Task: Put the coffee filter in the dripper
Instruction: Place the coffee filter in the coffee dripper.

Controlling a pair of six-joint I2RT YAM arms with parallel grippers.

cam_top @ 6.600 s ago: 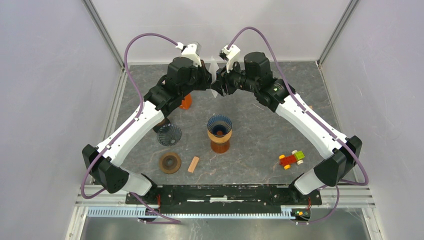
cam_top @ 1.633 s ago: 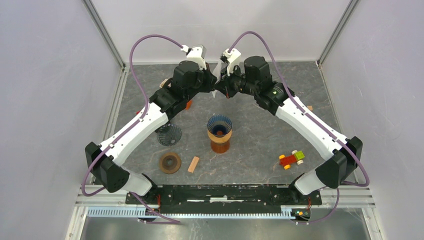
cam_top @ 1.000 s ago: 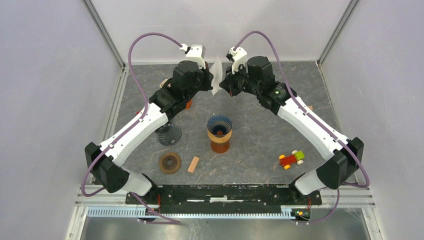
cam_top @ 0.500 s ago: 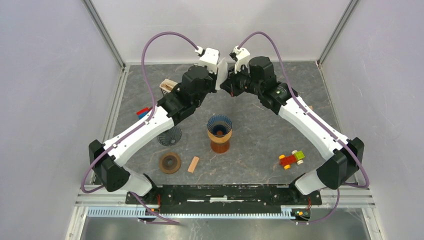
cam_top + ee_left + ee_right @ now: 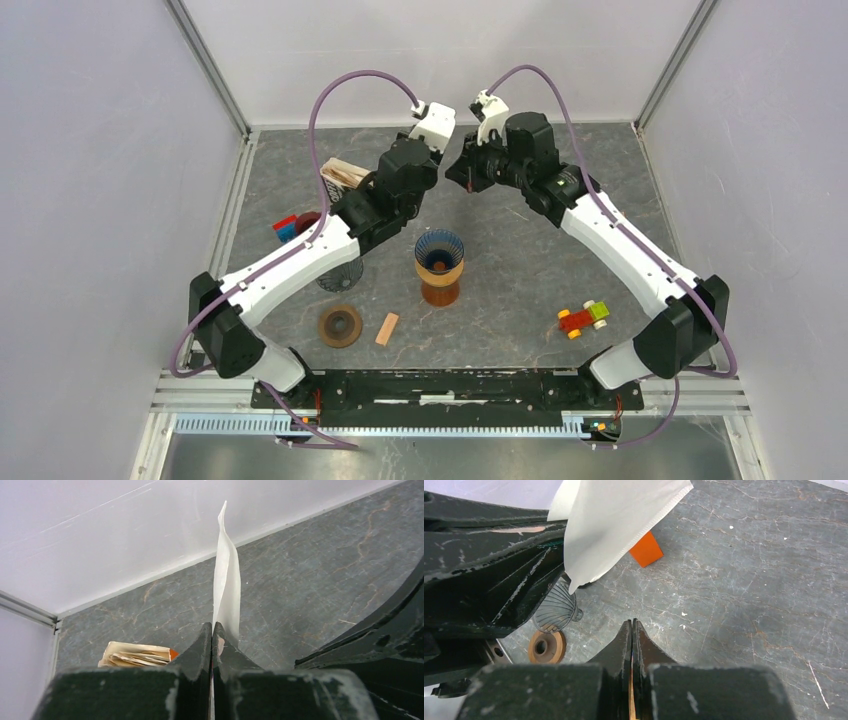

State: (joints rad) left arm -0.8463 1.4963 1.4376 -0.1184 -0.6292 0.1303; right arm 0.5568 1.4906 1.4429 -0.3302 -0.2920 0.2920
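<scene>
A white paper coffee filter (image 5: 226,580) stands edge-on between the fingers of my left gripper (image 5: 212,627), which is shut on its lower edge. In the right wrist view the same filter (image 5: 619,525) hangs at the top, above the table, beside the left gripper's black body. My right gripper (image 5: 632,622) is shut with nothing in it and sits a short way right of the filter. The dripper (image 5: 439,250), blue-ribbed on a wooden stand, is upright at the table's middle, nearer to me than both grippers.
A stack of filters (image 5: 340,175) stands at the back left, with red and blue blocks (image 5: 290,225) nearby. A clear glass dripper (image 5: 555,609), a wooden ring (image 5: 340,325) and a small wooden block (image 5: 386,328) lie front left. A toy car (image 5: 583,317) is front right, and the filter box has an orange end.
The left arm has swung right, turning the filter and uncovering the filter stack. The right gripper has drawn back slightly to the right and no longer touches the filter.
</scene>
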